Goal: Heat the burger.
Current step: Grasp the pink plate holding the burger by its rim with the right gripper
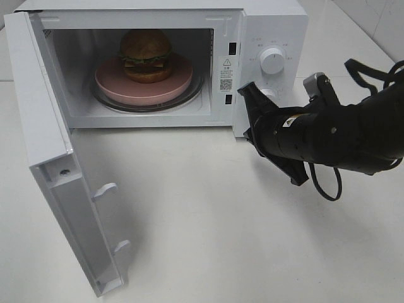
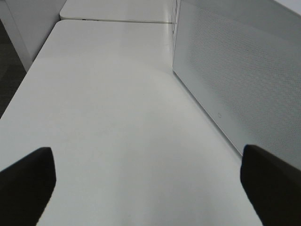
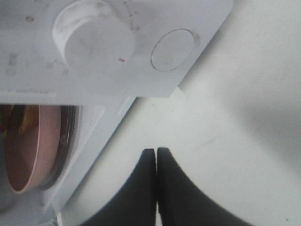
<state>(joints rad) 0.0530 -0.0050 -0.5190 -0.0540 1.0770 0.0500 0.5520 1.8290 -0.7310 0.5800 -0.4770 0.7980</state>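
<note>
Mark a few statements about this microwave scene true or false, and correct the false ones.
1. The glossy golden-brown burger sits on the round pink plate inside the white microwave. True.
2. The microwave's white door is closed. False: it stands wide open.
3. The right pincer is shut and holds nothing. True.
4. The left pincer grips the burger. False: it is open over the bare white table, beside the microwave's side wall.
</note>
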